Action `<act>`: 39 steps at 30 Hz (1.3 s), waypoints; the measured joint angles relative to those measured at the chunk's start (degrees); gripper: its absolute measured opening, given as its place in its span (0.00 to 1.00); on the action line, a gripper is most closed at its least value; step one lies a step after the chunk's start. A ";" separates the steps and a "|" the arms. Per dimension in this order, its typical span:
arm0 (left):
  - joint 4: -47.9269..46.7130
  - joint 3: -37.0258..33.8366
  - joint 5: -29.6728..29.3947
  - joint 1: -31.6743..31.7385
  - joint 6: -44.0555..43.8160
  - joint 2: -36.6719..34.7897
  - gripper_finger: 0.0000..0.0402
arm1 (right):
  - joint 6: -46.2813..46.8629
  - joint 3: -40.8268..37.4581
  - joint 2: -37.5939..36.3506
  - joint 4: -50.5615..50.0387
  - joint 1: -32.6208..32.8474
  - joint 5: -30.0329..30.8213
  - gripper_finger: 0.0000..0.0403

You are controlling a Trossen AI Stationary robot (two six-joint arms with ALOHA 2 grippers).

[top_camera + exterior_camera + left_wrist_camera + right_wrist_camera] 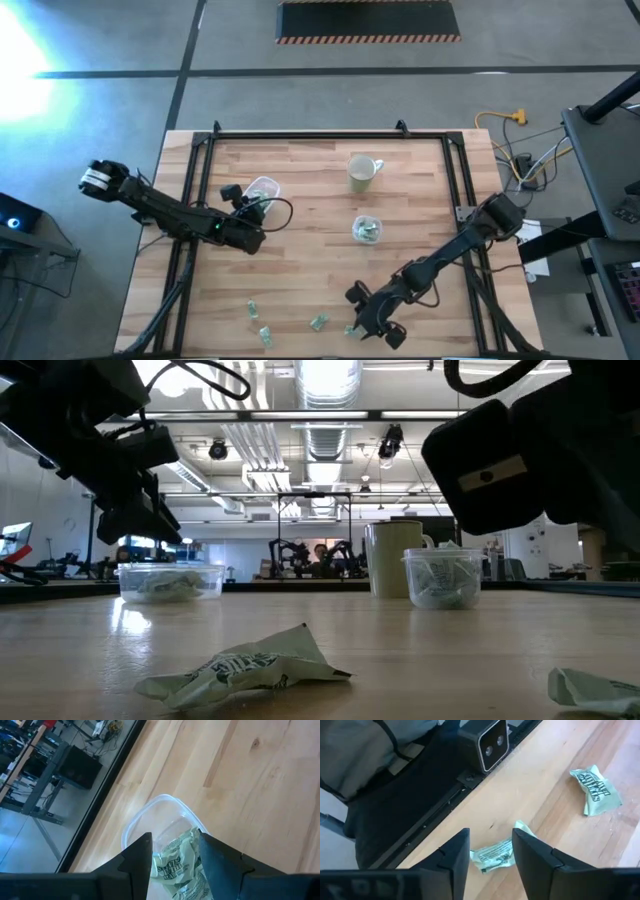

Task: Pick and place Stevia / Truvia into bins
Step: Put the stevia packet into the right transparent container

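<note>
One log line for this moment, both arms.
left gripper: open and empty over wide clear bin | right gripper: open over loose packet

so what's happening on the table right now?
Two arms are sorting sweetener packets into clear bins. The left gripper is open and empty over the wide bin. The right gripper is open, low over a loose packet near the table's front edge. A few more lie there. The small bin already has some; a mug stands behind it.
</note>
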 joint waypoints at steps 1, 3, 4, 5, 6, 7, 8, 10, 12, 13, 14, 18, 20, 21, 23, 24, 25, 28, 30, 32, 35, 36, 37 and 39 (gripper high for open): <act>-0.08 -0.04 0.04 0.00 -0.02 0.00 0.37 | 0.01 0.04 0.24 0.06 0.04 -0.01 0.35; 0.00 -0.04 0.04 0.00 -0.02 0.00 0.37 | 0.40 0.04 0.72 -0.02 0.08 -0.02 0.37; -0.05 -0.05 0.13 0.00 -0.04 0.00 0.37 | 0.45 0.04 1.04 -0.01 0.09 -0.01 0.37; -0.04 -0.06 0.11 0.00 -0.06 0.00 0.37 | 0.47 0.04 1.47 0.28 0.09 -0.01 0.38; -0.02 -0.06 0.13 0.00 -0.09 0.00 0.37 | 0.47 0.04 1.75 0.43 0.09 0.00 0.38; -0.04 -0.09 0.13 0.00 -0.11 0.00 0.37 | 0.49 0.04 2.07 0.39 0.07 0.00 0.38; -0.04 -0.11 0.13 0.00 -0.14 0.00 0.37 | 0.59 0.04 2.41 0.57 0.06 0.00 0.38; -0.02 -0.09 0.13 0.00 -0.15 0.00 0.37 | 0.94 0.04 2.80 0.54 0.06 0.01 0.37; 0.00 -0.11 0.11 0.00 -0.17 0.00 0.37 | 1.48 0.04 2.94 0.61 0.06 0.01 0.36; -0.02 -0.11 0.13 0.00 -0.15 0.00 0.37 | 1.54 0.04 2.94 0.63 0.04 0.01 0.36; -0.02 -0.11 0.11 0.00 -0.15 0.00 0.37 | 1.52 0.04 2.94 0.63 0.04 0.01 0.35; -0.02 -0.11 0.11 0.00 -0.15 0.00 0.37 | 1.65 0.04 2.94 0.67 0.04 0.01 0.34; -0.02 -0.11 0.11 0.00 -0.15 0.00 0.37 | 1.69 0.04 2.94 0.66 0.04 0.03 0.33; -0.02 -0.11 0.10 0.00 -0.15 0.00 0.37 | 1.69 0.04 2.94 0.68 0.04 0.06 0.33; -0.02 -0.11 0.09 0.00 -0.15 0.00 0.37 | 1.69 0.04 2.94 0.94 0.04 0.27 0.33; -0.02 -0.11 0.10 0.00 -0.15 0.00 0.37 | 1.66 0.04 2.94 1.16 0.04 0.51 0.33; -0.02 -0.11 0.09 0.00 -0.15 0.00 0.37 | 1.63 0.04 2.97 1.61 0.04 0.57 0.33; -0.02 -0.11 0.09 0.00 -0.15 0.00 0.37 | 1.43 0.06 3.45 3.72 0.04 0.65 0.35; 0.00 -0.11 0.07 0.00 -0.15 0.00 0.37 | 1.43 0.09 3.59 4.13 0.02 0.65 0.36; 0.00 -0.13 0.08 0.00 -0.15 0.00 0.37 | 1.44 0.07 3.59 4.09 0.04 0.65 0.38; 0.01 -0.13 0.09 0.00 -0.15 0.00 0.37 | 1.45 0.06 3.59 4.08 0.03 0.89 0.41; 0.00 -0.13 0.09 -0.02 -0.13 0.00 0.37 | 1.45 0.08 3.59 4.08 0.04 1.41 0.42; 0.00 -0.13 0.09 0.00 -0.13 0.00 0.37 | 1.45 0.06 3.59 4.05 0.04 2.00 0.42; 0.00 -0.13 0.09 0.00 -0.15 0.00 0.37 | 1.47 0.06 3.59 4.04 0.04 2.04 0.44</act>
